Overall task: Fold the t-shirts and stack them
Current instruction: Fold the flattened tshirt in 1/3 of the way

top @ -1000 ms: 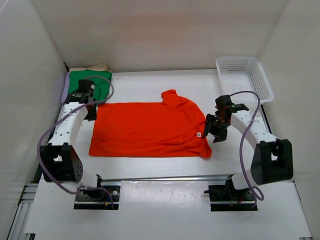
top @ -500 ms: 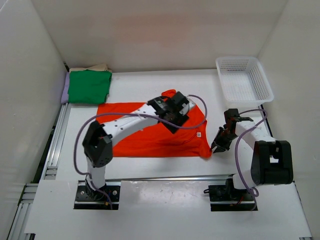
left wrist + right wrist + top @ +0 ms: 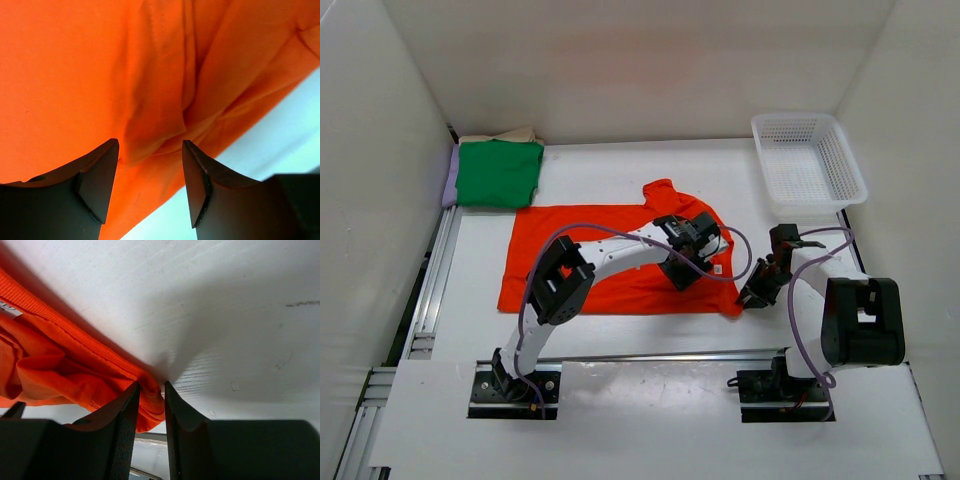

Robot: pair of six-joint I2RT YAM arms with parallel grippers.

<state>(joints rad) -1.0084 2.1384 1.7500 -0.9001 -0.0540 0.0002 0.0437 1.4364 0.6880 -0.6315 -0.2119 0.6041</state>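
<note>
The orange-red t-shirt (image 3: 525,235) lies spread flat across the middle of the table. My left gripper (image 3: 686,262) reaches over its right part, near the collar side. In the left wrist view that gripper (image 3: 150,150) is open just above a crease of the orange cloth (image 3: 75,75). My right gripper (image 3: 752,296) is low at the shirt's near right corner. Its jaws (image 3: 151,390) are part open around the hemmed corner of the orange cloth (image 3: 50,370). A folded green t-shirt (image 3: 498,172) sits at the back left on a beige one (image 3: 505,134) and a lilac one (image 3: 449,186).
A white mesh basket (image 3: 807,158) stands at the back right against the wall. White walls close the table on three sides. A metal rail (image 3: 650,356) runs along the near edge in front of the arm bases. Bare white tabletop (image 3: 225,315) lies to the right of the shirt.
My left arm swung from the green shirt at the back left across to the orange shirt's right side. My right gripper dropped to the shirt's near right corner and partly closed around it.
</note>
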